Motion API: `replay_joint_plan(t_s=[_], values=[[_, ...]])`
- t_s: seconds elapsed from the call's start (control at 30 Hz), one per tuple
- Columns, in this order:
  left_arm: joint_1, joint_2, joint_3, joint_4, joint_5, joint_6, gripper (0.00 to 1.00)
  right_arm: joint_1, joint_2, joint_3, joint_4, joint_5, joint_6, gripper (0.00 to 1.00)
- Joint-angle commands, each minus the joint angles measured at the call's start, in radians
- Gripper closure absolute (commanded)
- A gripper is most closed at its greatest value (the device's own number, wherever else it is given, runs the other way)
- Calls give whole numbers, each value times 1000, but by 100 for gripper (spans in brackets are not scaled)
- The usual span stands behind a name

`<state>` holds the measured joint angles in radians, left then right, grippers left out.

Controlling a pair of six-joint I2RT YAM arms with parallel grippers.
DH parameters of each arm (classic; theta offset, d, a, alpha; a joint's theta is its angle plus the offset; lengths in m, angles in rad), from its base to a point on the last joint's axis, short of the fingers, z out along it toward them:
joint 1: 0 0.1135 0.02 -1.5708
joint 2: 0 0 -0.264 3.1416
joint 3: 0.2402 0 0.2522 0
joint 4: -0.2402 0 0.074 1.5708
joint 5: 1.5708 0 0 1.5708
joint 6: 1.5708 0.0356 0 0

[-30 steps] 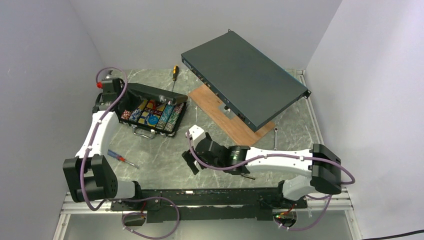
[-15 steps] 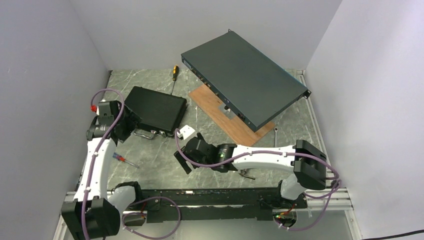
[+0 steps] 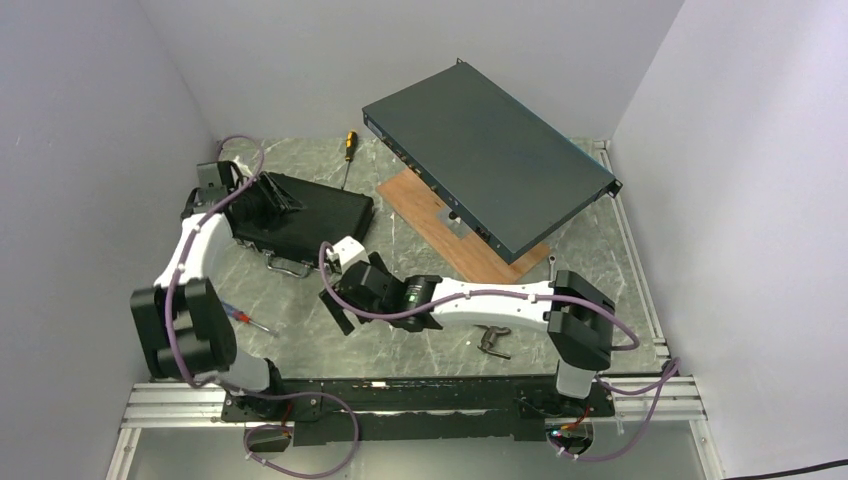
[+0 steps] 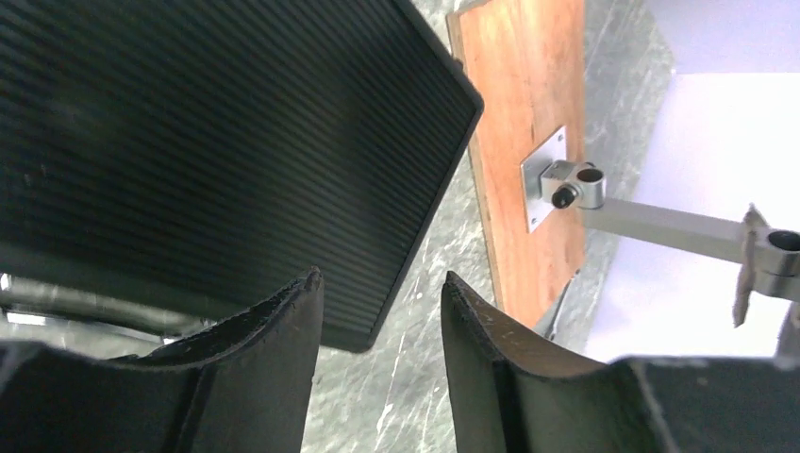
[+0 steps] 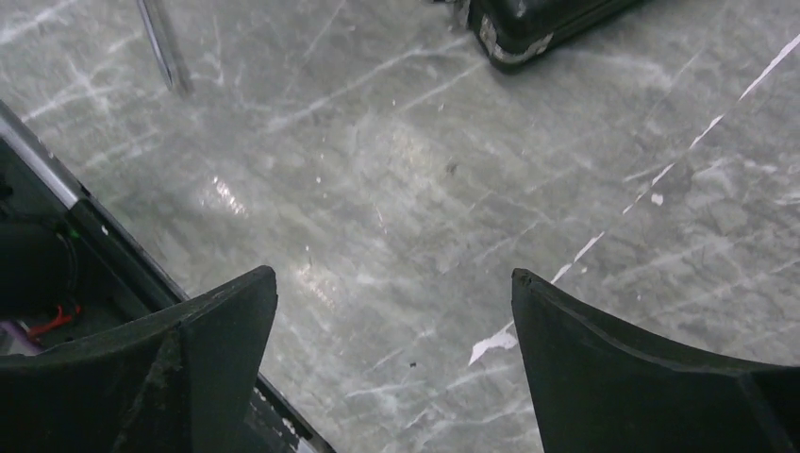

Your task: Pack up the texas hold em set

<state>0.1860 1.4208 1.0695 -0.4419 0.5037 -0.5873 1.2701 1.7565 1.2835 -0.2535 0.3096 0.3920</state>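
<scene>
From high up, on the near side of the briefcase (image 3: pixel 315 215), we overlook the whole worktop (image 3: pixel 595 260). Both close wrist views share that briefcase: left its lid, right one corner.

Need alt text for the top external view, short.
A closed black briefcase sits left-rear on a marble table, the left gripper open over its left end. The right gripper, open, hovers near the case's front edge; a large dark-grey box tilts behind.

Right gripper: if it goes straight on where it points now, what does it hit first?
Probably the bare marble table: the right gripper is open and only tabletop shows between its jaws. The closed black case sits off-line at the view's top edge. Depth unclear.
</scene>
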Motion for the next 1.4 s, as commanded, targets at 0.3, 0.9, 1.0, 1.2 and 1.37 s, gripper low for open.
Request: replay_joint_plan(t_s=[0.3, 0.9, 1.0, 1.2, 1.37], values=[[111, 264, 4, 174, 270, 21, 55, -146, 173, 210, 139, -102, -86, 39], [186, 415, -36, 56, 195, -35, 89, -231, 486, 519, 153, -339, -147, 79], [188, 410, -35, 44, 174, -27, 89, -235, 502, 541, 149, -340, -151, 81], [188, 412, -26, 33, 165, -24, 90, -234, 523, 558, 137, -343, -157, 82], [188, 408, -22, 29, 155, -24, 90, -225, 512, 511, 154, -337, -157, 83]])
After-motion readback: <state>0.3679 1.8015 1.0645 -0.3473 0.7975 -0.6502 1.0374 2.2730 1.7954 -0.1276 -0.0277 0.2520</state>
